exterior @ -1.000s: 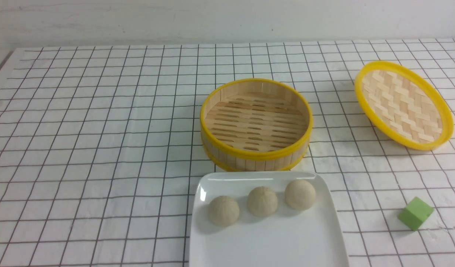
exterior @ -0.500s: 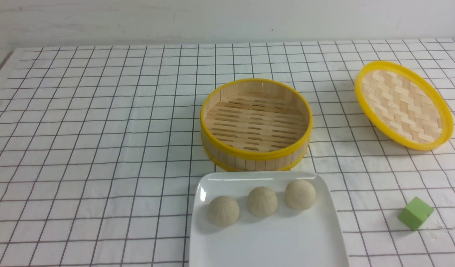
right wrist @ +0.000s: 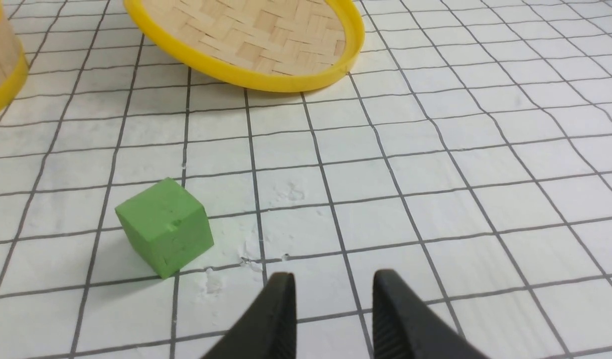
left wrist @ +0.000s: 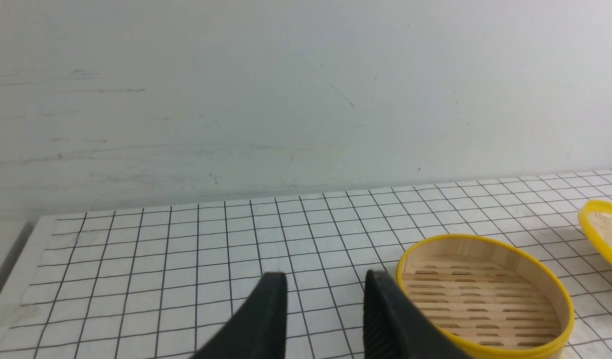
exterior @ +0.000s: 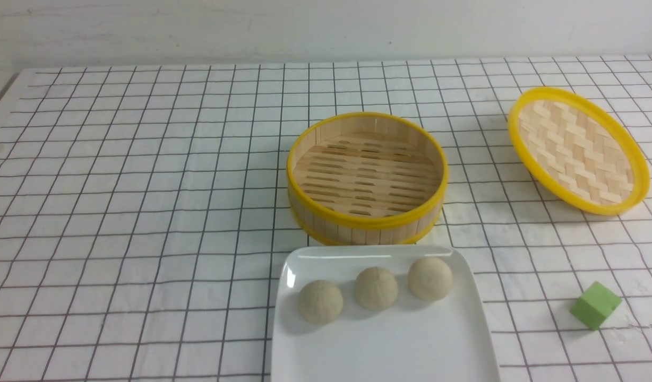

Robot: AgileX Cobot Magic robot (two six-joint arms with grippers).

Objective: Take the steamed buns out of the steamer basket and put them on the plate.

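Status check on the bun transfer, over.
Left pincer and right pincer open, empty. Three steamed buns on the plate; steamer basket empty. Nothing in the way; lid and green cube off to the right.

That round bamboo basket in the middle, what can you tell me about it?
The steamer basket is round, of pale bamboo, with an upright slatted wall, a slatted floor and yellow bands at top and bottom. It stands upright and uncovered on the checked cloth, empty inside, just behind the white plate. Nothing grips it.
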